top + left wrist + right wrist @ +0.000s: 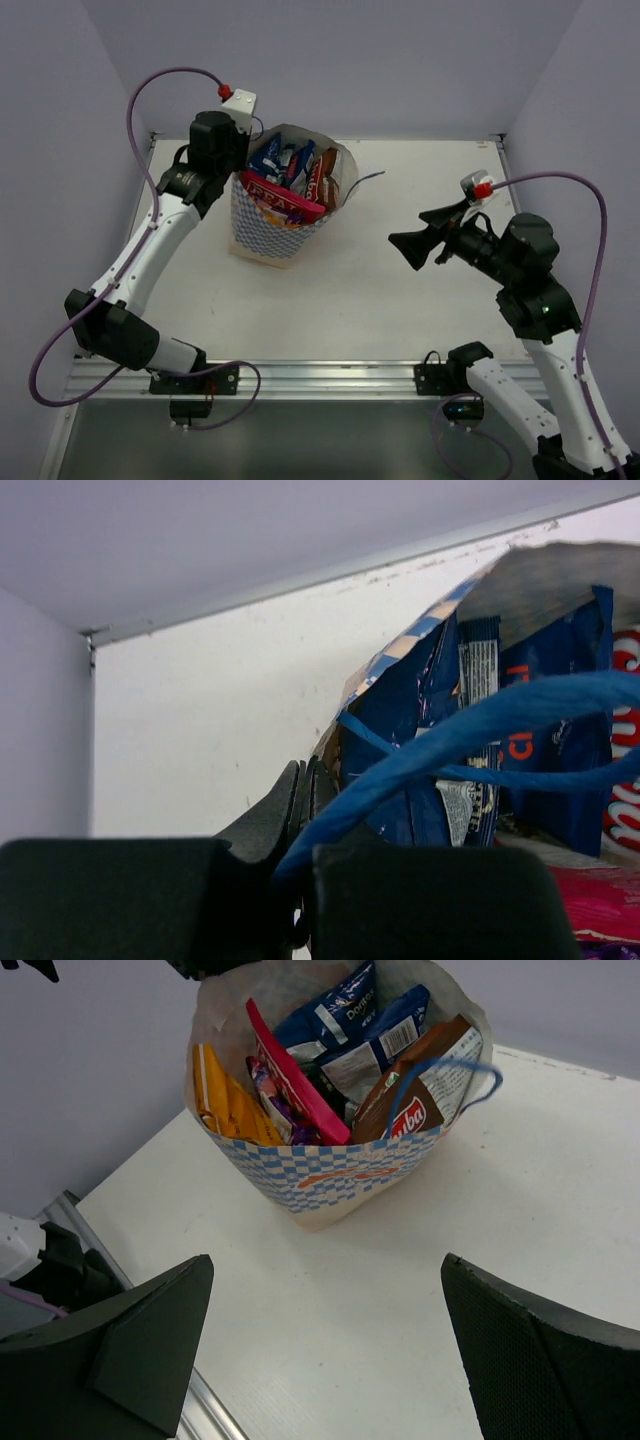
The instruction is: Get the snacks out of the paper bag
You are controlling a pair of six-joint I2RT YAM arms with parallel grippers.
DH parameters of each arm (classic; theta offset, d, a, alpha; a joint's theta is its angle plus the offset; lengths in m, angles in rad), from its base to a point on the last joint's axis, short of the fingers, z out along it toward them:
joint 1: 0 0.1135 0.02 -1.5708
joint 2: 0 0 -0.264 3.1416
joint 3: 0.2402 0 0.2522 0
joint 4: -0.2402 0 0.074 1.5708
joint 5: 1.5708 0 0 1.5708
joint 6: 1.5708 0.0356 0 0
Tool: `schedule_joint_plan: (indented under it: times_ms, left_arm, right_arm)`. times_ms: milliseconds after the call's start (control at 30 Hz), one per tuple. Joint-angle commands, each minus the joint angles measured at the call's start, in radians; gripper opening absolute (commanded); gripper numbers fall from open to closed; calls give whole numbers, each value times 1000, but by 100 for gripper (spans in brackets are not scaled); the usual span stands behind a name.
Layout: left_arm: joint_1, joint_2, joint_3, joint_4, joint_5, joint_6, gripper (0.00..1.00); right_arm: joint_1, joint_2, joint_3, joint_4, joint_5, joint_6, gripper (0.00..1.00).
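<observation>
The paper bag [270,230] stands at the back left of the table, cream with blue-checkered lower sides. It is packed with snacks [292,172]. The right wrist view shows a blue Doritos packet [345,1015], an orange one [215,1095], a red-pink one [290,1080] and a brown-and-white one [415,1100]. My left gripper [240,168] is at the bag's left rim. In its own view my left gripper [308,780] is shut on the paper rim [400,645], with the blue string handle [480,725] running down between its fingers. My right gripper [410,250] hangs open to the right of the bag, empty [325,1260].
The bag [340,1175] leans a little on a brown base. White table [380,300] stretches between the bag and my right arm. Lilac walls close in the back and sides. An aluminium rail [330,375] runs along the near edge.
</observation>
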Motion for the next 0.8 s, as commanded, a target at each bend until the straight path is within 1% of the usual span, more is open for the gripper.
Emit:
schedule_joint_plan:
  times_ms: [0, 33, 100, 167, 233, 267, 333, 367, 400, 467, 500, 533, 567, 600, 700, 767]
  left_arm:
    - [15, -5, 151, 251, 19, 189, 0]
    - [17, 12, 189, 248, 53, 201, 0]
    - [15, 23, 214, 238, 91, 221, 0]
    - [15, 25, 223, 225, 163, 229, 0]
    - [15, 6, 200, 222, 217, 237, 0]
    - [14, -1, 159, 217, 251, 238, 0]
    - [11, -27, 105, 211, 306, 232, 0]
    - [8, -37, 50, 211, 308, 215, 0]
    - [6, -43, 25, 208, 308, 208, 0]
    - [-5, -57, -18, 199, 305, 191, 0]
    - [-8, -60, -57, 197, 300, 183, 0]
    - [-12, -64, -74, 194, 300, 180, 0]
    - [-23, -66, -88, 186, 296, 174, 0]
    - [-31, -66, -114, 182, 290, 171, 0]
    - [-61, -64, -131, 154, 277, 163, 0]
    - [-84, -66, -131, 136, 263, 151, 0]
  right_arm:
    - [118, 78, 99, 77, 129, -28, 99]
    - [152, 139, 116, 83, 160, -38, 99]
    - [212, 199, 172, 100, 212, -41, 99]
    - [241, 291, 228, 126, 231, -32, 97]
    - [290, 352, 271, 141, 300, -15, 97]
    - [306, 410, 305, 149, 323, -6, 97]
    - [341, 464, 320, 196, 349, 46, 97]
    - [352, 512, 325, 213, 361, 74, 97]
    - [369, 533, 325, 245, 375, 147, 96]
    - [384, 590, 307, 285, 418, 227, 93]
    - [408, 609, 301, 300, 444, 302, 92]
    - [421, 627, 296, 331, 468, 330, 91]
    - [435, 647, 296, 342, 522, 353, 87]
    - [464, 688, 299, 347, 559, 404, 87]
    - [490, 770, 340, 362, 625, 493, 85]
    - [505, 808, 389, 347, 671, 519, 85]
